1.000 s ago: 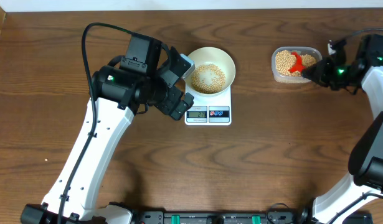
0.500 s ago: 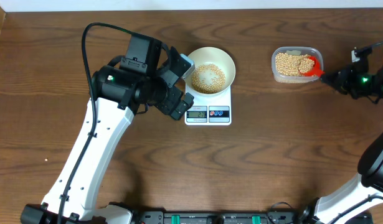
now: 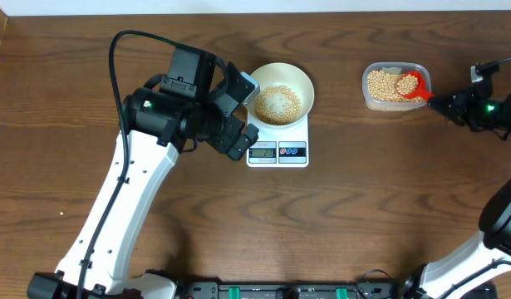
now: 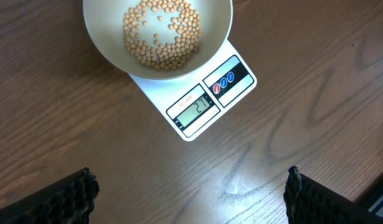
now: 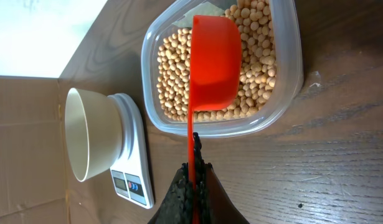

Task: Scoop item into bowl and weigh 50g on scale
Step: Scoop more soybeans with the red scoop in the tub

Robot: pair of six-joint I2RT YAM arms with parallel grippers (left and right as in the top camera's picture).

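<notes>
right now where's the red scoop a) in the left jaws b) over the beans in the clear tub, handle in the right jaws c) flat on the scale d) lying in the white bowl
b: the red scoop is over the beans in the clear tub, its handle pinched in the shut right jaws.

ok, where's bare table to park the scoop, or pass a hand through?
Free: the strip between the scale and the clear tub, and the wide table in front of the scale. Crowded: left of the bowl, where the open left pincer hangs, and the tub's right side, where the right pincer grips the red scoop.
</notes>
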